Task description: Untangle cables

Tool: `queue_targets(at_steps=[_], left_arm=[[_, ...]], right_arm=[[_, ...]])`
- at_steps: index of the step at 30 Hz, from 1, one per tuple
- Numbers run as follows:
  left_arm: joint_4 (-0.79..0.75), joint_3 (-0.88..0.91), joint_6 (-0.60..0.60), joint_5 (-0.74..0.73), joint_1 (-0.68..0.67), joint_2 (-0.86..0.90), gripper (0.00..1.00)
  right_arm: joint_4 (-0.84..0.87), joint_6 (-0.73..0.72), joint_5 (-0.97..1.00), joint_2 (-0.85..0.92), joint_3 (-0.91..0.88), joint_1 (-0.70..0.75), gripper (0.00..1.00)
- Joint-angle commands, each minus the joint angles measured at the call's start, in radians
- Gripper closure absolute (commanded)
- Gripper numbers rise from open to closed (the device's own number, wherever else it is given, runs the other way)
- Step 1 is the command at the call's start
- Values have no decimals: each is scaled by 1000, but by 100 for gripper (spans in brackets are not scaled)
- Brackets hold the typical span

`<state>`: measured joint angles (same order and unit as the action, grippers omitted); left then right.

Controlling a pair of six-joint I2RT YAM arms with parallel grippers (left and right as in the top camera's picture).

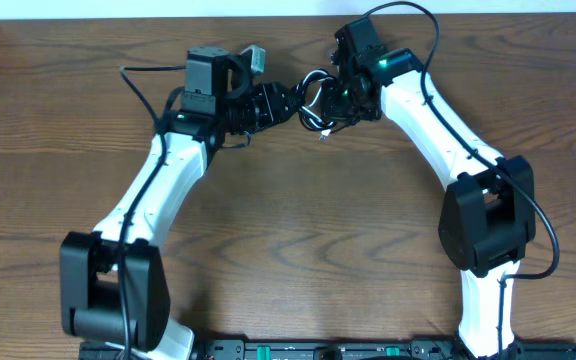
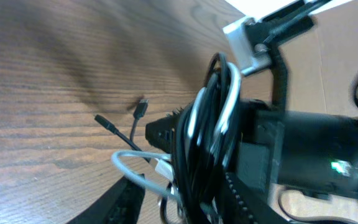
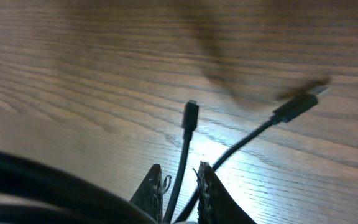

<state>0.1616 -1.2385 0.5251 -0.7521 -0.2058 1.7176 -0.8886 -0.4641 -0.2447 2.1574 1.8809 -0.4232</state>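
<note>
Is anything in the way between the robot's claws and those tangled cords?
Nothing visible is. The black cord runs up between the fingertips of the right gripper, which pinches it. The white cord, looped together with the black one, sits right at the left gripper; whether that gripper is holding the loops cannot be told.

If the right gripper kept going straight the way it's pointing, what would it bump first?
Probably the table. The right gripper pinches the black cord, whose plug ends hang just ahead, and the wood lies behind them; how far is hard to tell.
</note>
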Motion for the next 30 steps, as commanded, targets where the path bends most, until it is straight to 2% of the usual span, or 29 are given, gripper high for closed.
queue_targets(at_steps=[1, 3, 6, 8, 11, 14, 19, 24, 28, 30], left_arm=[[-5, -14, 15, 13, -5, 25, 69], [-3, -14, 15, 15, -4, 27, 75], [0, -14, 15, 28, -4, 27, 77], [1, -14, 16, 27, 2, 27, 92], [-4, -15, 34, -9, 29, 27, 92], [-11, -15, 44, -137, 75, 26, 92], [-15, -15, 56, -402, 135, 26, 93], [-113, -15, 56, -636, 175, 26, 93], [-279, -15, 57, -814, 184, 26, 93], [-301, -15, 55, -821, 184, 26, 93]], right_arm=[[10, -14, -20, 3, 0, -13, 99], [11, -14, -20, 3, 0, -12, 99], [10, -14, -19, 3, 0, -5, 99], [10, -13, -16, 3, 0, 1, 98], [-2, -2, 8, 3, 0, 18, 98], [-23, 35, 56, 3, 0, 39, 98], [-24, 234, 114, 3, 0, 47, 97], [-32, 432, 122, 3, 0, 50, 87], [-32, 454, 90, 3, -5, 68, 83], [-34, 454, 23, 3, -5, 82, 83]])
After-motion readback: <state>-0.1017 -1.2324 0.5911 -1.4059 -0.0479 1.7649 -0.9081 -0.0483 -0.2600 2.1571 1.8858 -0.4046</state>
